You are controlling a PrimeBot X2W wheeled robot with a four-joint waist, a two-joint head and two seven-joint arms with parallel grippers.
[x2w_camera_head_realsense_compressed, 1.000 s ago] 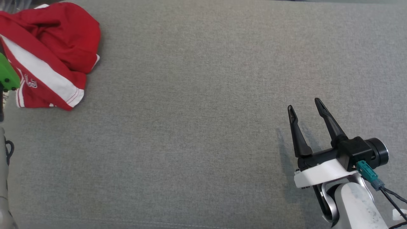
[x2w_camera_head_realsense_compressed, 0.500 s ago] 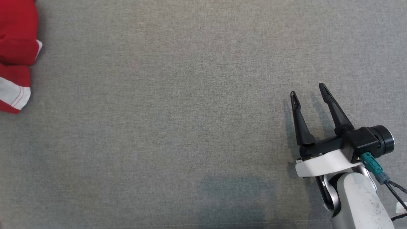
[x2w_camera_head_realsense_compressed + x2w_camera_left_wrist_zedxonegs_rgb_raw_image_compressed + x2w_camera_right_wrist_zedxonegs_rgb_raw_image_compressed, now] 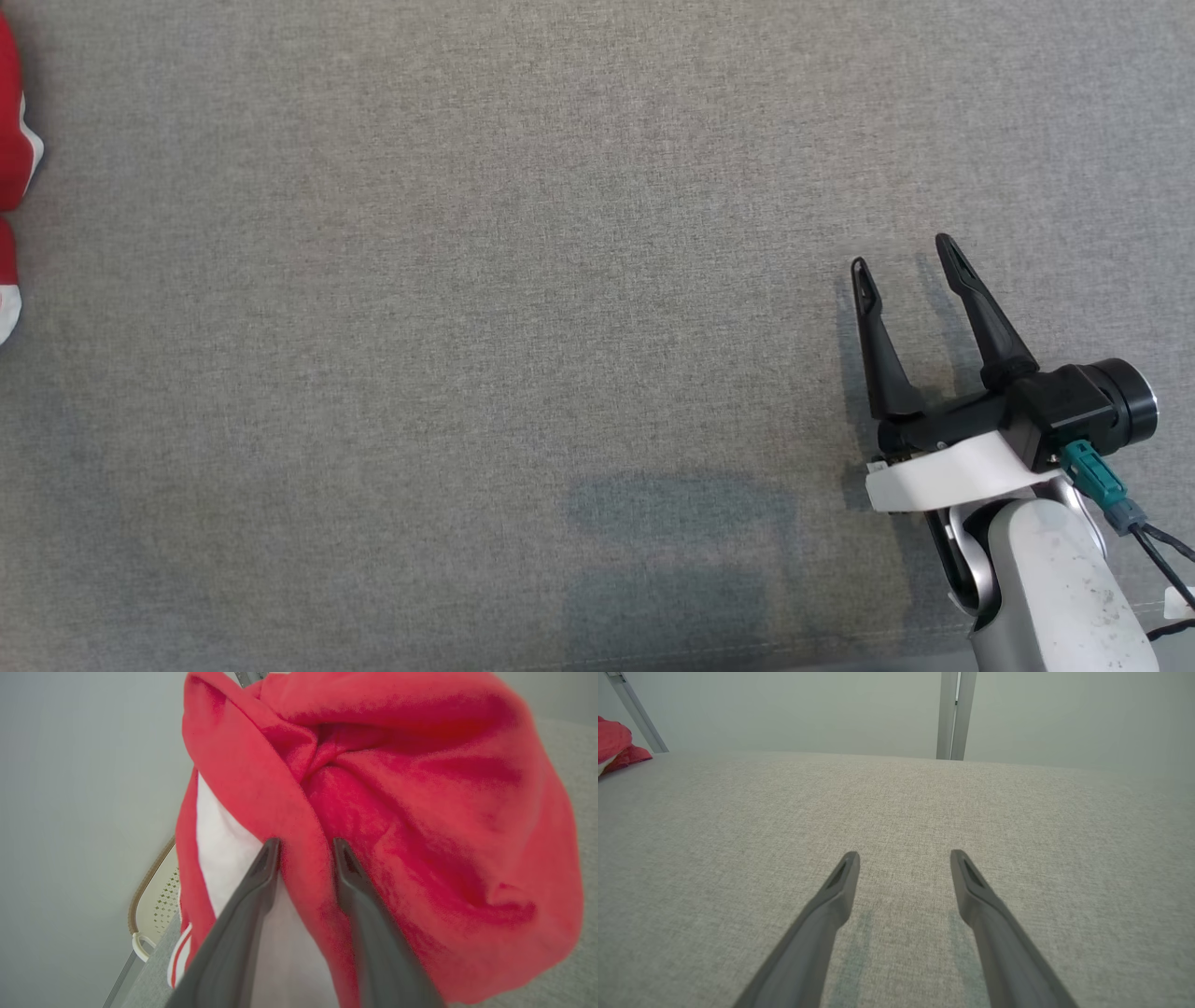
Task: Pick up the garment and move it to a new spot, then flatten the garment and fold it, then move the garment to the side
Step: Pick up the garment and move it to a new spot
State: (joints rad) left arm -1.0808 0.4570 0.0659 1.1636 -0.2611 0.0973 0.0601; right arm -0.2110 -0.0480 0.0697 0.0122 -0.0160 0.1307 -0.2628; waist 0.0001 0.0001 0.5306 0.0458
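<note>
Step in hand: we judge this to be the first step, taking hold of the garment (image 3: 420,812) so it can be carried to a new spot; flattening and folding are not yet begun.
Next move: it calls for a firm pinch on the fold, then a lift high enough that the bunched cloth clears the worktop (image 3: 523,280) and does not drag.
Container: at the far left of the left wrist view, past the worktop's edge, we see a pale perforated thing with a brown rim (image 3: 161,900), perhaps a basket; its inside is hidden, so we cannot tell what it holds.
Garment: red with a white panel, bunched up at the worktop's far left, just a sliver at the left edge of the head view.
Left end effector (image 3: 306,844): its fingers straddle a raised ridge of the red cloth, which fills the gap; the gap is narrower than the right one's, but we cannot tell whether the cloth is truly clamped.
Worktop: grey fabric, bare across its middle.
Right end effector (image 3: 901,254): fingers spread wide, holding nothing, low over the worktop at the lower right, well apart from the garment.
</note>
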